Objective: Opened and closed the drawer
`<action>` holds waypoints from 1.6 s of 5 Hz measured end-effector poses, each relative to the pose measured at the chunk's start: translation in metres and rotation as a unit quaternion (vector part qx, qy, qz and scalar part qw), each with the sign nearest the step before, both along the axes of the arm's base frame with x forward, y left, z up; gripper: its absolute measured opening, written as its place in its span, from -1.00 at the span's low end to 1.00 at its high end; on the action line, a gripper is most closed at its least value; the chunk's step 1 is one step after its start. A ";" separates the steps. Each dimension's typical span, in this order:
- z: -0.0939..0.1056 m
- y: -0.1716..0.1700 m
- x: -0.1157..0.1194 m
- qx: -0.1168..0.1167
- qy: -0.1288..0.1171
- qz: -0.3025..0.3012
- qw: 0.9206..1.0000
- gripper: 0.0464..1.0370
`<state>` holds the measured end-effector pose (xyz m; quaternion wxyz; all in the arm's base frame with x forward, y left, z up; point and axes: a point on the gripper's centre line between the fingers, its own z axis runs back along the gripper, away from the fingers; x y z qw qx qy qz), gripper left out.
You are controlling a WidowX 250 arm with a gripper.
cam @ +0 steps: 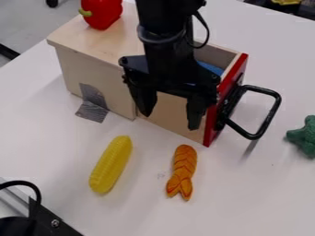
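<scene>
The black gripper [171, 117] hangs in front of the side of the wooden drawer box, its two fingers spread apart with nothing between them. Behind it the drawer [230, 97] with the red front stands pulled out to the right of the wooden box [92, 60]. A black handle [271, 115] juts from the red front toward the right, clear of the gripper. Something blue [210, 68] lies inside the drawer, partly hidden by the arm.
A red pepper [102, 13] rests on top of the box. On the white table [141, 203] in front lie a yellow corn cob [111, 164] and an orange shrimp-like toy [183, 172]. A green toy [304, 137] is at the right edge, and black hardware [46, 220] occupies the lower left corner.
</scene>
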<state>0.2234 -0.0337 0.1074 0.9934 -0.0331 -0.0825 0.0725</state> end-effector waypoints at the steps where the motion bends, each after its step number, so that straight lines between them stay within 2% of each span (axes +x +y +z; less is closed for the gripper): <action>1: -0.005 0.000 -0.003 0.001 0.011 -0.001 1.000 0.92; 2: -0.016 -0.013 0.007 0.005 0.021 -0.021 1.000 0.92; 4: -0.027 -0.064 0.049 0.022 0.008 -0.107 0.994 0.92; 5: -0.028 -0.087 0.080 0.031 -0.011 -0.127 0.991 0.92; 6: -0.028 -0.102 0.104 0.027 -0.019 -0.124 0.992 0.92; 8: -0.050 -0.105 0.127 0.028 -0.005 -0.097 0.995 0.92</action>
